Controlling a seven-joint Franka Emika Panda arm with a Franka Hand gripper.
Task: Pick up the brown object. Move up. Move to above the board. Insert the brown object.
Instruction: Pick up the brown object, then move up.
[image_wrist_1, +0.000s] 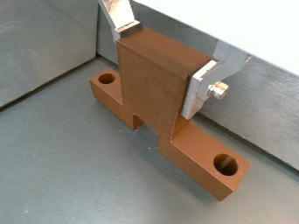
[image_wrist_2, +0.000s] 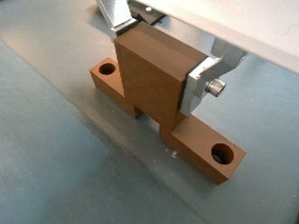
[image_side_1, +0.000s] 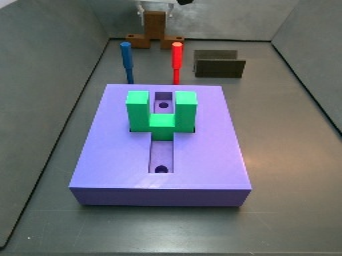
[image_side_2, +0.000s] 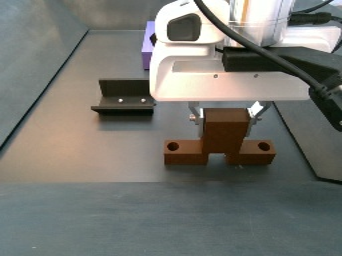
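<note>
The gripper (image_side_2: 225, 117) clasped the brown object (image_side_2: 221, 143), resting on the floor near the fixture (image_side_2: 123, 97).

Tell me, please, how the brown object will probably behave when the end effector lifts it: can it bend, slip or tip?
The brown object looks like a solid, blocky piece, so it probably stays stiff. The end effector clamps its upright bar on flat faces, so slipping seems unlikely. The holed arms spread evenly to both sides, so it should hang fairly level.
</note>
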